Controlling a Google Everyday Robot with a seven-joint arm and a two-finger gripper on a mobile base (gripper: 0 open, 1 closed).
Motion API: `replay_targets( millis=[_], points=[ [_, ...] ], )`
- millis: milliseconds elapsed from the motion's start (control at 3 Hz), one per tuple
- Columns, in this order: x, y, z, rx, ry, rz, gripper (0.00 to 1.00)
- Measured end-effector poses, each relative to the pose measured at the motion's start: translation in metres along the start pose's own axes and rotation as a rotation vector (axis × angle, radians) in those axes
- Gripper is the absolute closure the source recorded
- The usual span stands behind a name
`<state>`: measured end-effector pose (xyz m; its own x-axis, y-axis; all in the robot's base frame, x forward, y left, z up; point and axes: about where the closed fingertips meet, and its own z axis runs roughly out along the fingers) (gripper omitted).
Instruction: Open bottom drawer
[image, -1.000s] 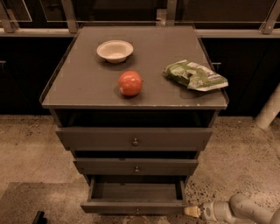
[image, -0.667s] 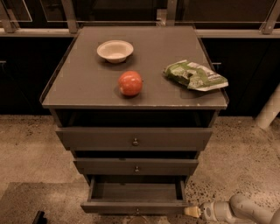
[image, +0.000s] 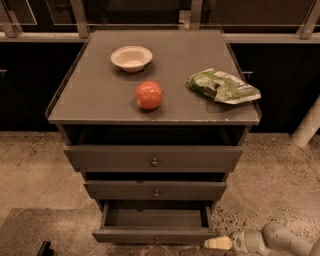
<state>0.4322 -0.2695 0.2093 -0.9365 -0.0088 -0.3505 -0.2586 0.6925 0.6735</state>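
The bottom drawer (image: 156, 234) is the lowest of three dark grey drawers and stands pulled out, its inside bare, with a tiny knob at the centre of its narrow front. Above it the mid-sized drawer (image: 155, 190) and the widest top drawer (image: 154, 158) are closed. My gripper (image: 216, 243) is low at the bottom right, just right of the open drawer's front corner, with the white arm trailing off to the right.
On the cabinet top (image: 95, 105) stand a cream bowl (image: 131, 58), a red apple (image: 149, 95) and a green chip bag (image: 223, 86). Speckled floor surrounds the cabinet. A dark counter runs behind. A white post (image: 307, 125) stands at right.
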Motion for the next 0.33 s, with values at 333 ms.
replay_targets(
  millis=[333],
  points=[
    [0.0,0.0,0.0,0.0,0.0,0.0,0.0]
  ],
)
